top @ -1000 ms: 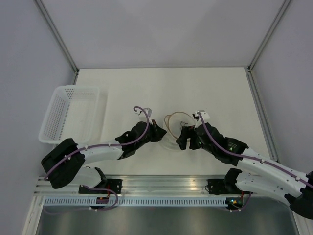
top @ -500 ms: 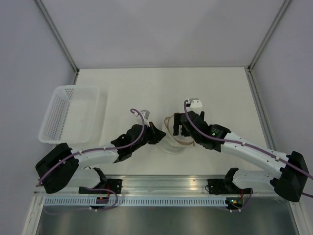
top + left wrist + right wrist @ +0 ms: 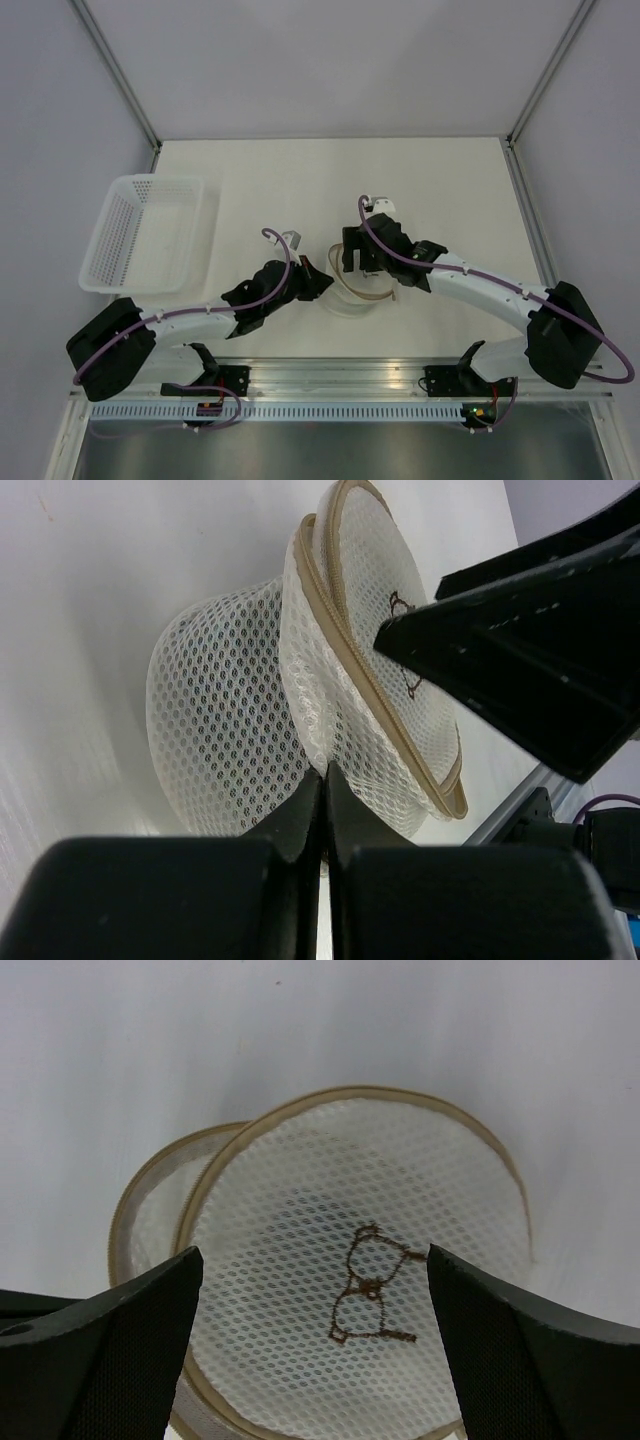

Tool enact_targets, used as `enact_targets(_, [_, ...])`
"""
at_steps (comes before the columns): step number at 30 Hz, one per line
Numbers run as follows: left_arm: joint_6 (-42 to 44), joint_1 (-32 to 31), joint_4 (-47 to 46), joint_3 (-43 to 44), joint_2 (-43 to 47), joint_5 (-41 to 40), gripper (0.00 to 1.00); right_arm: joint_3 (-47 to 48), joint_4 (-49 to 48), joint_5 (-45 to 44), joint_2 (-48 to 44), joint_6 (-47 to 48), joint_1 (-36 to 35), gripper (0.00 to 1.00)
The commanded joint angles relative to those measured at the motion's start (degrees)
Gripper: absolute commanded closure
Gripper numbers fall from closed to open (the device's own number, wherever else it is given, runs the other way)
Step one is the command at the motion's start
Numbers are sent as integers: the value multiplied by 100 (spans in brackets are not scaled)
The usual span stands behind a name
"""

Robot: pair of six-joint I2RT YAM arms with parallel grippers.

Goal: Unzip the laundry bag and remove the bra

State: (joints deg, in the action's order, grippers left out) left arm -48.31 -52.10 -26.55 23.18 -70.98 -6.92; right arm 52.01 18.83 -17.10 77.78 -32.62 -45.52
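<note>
One laundry bag (image 3: pixel 358 298) is sitting on the desk (image 3: pixel 450 190) at lower centre of the top view, its tan-rimmed lid tilting up. One white basket (image 3: pixel 140 235) is lying at the left. The left gripper (image 3: pixel 325 777), reaching in low, is pinching the bag's mesh between closed jaws. The right gripper (image 3: pixel 315 1350) is hovering over the lid, jaws spread wide.

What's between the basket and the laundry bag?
In the top view: a strip of bare table beside the basket, then the left hand, shut on the mesh of the laundry bag.
</note>
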Motion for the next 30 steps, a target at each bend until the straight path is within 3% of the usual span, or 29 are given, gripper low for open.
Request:
enact_targets(1, [68,6,-281,-15,128,15,98,125,-529,804,53,247,-10,3])
enact_targets(9, [15,-2,-430,11,-21,59,98,204,-372,1007,264,353,-80,2])
enact_targets(14, [-3,6,-457,37,-30,77,98,537,129,455,747,292,-220,2])
enact_targets(18, [24,6,-360,20,58,-11,98,854,1086,-581,932,-32,-405,2])
enact_targets(22, [41,6,-229,-41,181,-108,98,916,2070,-2300,520,-665,-423,2])
enact_targets(30, [50,-2,9,-270,427,-319,98,1057,4584,-3976,-236,-2010,-335,2])
